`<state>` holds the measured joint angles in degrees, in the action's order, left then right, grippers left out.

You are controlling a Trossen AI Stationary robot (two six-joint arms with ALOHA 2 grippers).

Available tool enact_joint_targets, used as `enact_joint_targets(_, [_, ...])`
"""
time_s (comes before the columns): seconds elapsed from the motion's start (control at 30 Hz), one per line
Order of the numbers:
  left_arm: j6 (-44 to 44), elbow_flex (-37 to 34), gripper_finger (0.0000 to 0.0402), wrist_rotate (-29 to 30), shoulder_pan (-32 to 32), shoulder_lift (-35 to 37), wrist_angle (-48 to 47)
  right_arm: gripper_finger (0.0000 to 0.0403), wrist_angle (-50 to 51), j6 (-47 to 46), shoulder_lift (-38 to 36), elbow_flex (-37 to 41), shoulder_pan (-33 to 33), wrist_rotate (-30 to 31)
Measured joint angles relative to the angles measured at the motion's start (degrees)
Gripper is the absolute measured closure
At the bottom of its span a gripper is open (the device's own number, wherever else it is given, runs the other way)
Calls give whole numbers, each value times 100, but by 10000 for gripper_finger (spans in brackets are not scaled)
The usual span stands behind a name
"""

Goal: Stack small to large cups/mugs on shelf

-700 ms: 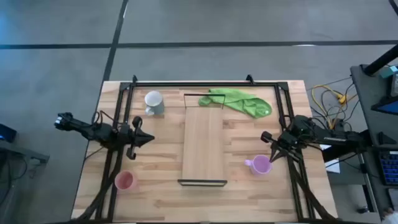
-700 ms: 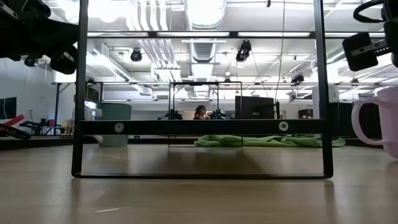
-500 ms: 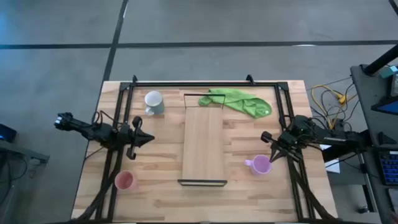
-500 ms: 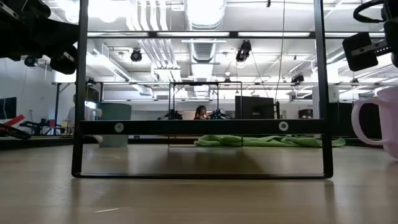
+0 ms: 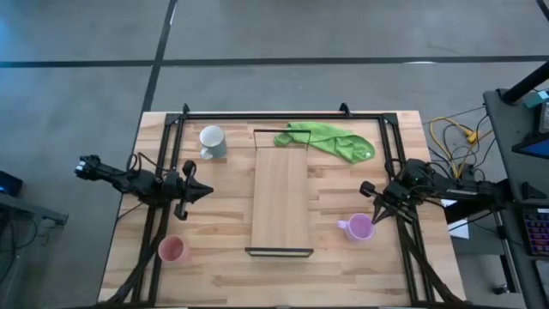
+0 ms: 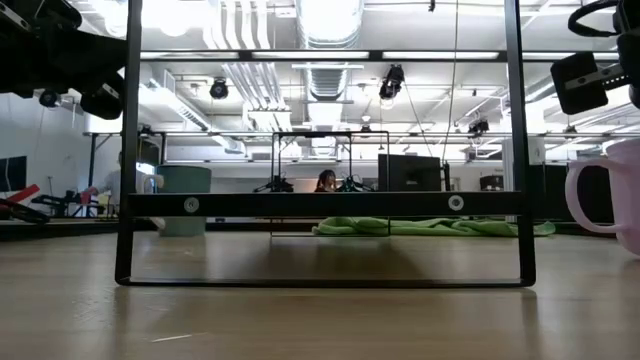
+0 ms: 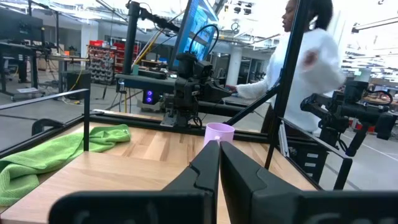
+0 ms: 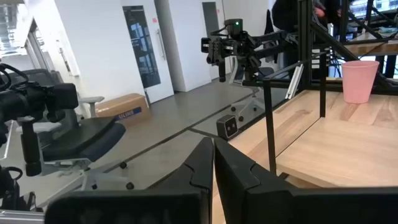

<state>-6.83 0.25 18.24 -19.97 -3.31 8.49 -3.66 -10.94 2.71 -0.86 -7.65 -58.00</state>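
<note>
The light-wood shelf (image 5: 281,197) with thin black end frames lies down the table's middle. The white-grey mug (image 5: 212,142) stands at the far left. The salmon-pink cup (image 5: 172,249) stands near the left front corner and also shows in the right wrist view (image 8: 360,81). The lilac mug (image 5: 359,227) stands right of the shelf, seen too in the low view (image 6: 608,195) and the left wrist view (image 7: 219,133). My left gripper (image 5: 208,190) hovers left of the shelf, shut. My right gripper (image 5: 364,189) hovers just beyond the lilac mug, shut.
A crumpled green cloth (image 5: 330,140) lies at the shelf's far end, toward the right. A black frame (image 5: 283,116) runs along the table's edges. A person in white (image 7: 298,56) stands beyond the table's right side. Bare wood lies between the shelf and each arm.
</note>
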Motion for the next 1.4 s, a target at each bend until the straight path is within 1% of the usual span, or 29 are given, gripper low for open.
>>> enact_joint_targets(0.97, [0,-2,402,0,0,0,2,394,1,2,0,0,0,1])
enact_joint_targets(1.13, [0,-2,402,0,0,0,0,394,1,493,0,0,-1,6])
enact_joint_targets(1.17, [0,0,402,0,1,-2,2,394,0,511,0,0,1,60])
enact_joint_targets(1.3, [0,-1,402,0,1,-1,0,394,2,259,1,0,-1,838])
enact_joint_targets(1.4, [0,-2,402,0,2,-2,2,394,2,210,1,0,-1,1238])
